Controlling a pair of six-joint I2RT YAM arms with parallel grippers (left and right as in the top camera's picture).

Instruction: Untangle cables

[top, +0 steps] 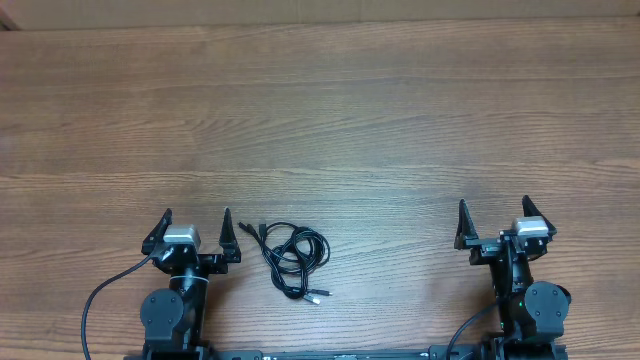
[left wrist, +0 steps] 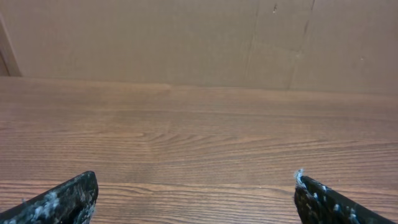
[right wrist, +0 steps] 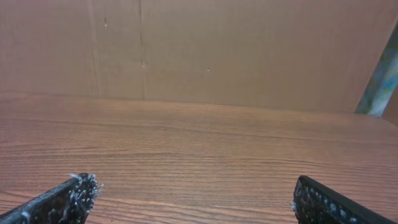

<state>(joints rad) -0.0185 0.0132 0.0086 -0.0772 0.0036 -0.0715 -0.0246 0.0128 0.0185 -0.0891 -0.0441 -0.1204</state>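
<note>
The cables (top: 291,257) lie as a small looped bundle of thin black cords on the wooden table, near the front edge, with small plug ends at its upper left and lower right. My left gripper (top: 196,222) is open and empty, just left of the bundle and apart from it. My right gripper (top: 493,212) is open and empty, far to the right. Both wrist views show only the open fingertips, left (left wrist: 196,186) and right (right wrist: 194,190), over bare wood; the cables are out of view there.
The wooden table (top: 330,120) stretches far back to a brown cardboard wall (left wrist: 199,37). Thicker black wires (top: 95,300) run from the arm bases at the front edge.
</note>
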